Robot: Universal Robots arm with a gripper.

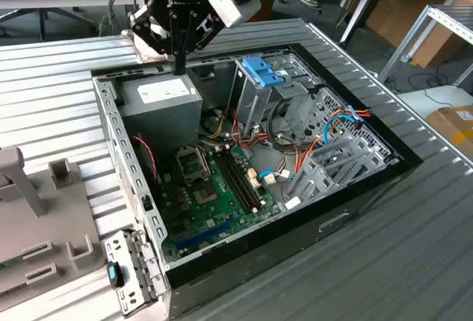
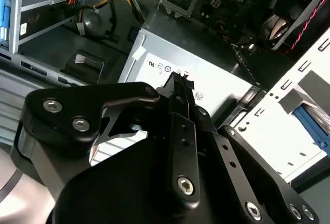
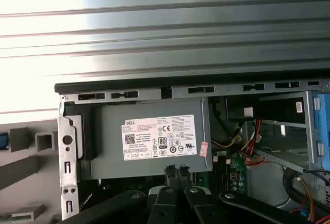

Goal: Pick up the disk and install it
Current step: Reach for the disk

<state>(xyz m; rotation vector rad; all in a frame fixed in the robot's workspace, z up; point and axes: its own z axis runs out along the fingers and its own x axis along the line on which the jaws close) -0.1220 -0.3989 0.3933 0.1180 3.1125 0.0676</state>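
My gripper hangs shut with nothing in it, fingers pointing down just above the grey power supply at the back of the open computer case. Both wrist views show the black fingertips pressed together over the supply's white label. A bright blue strip, which I take for the edge of the disk, stands outside the case wall beside a grey upright of the fixture. A sliver of it shows in the first wrist view. Its grey body is hidden.
The case rim rings a green motherboard, loose cables and a metal drive cage topped by a ribbed light-blue tab. A grey fixture sits at the exterior view's left. A perforated bracket lies by the case.
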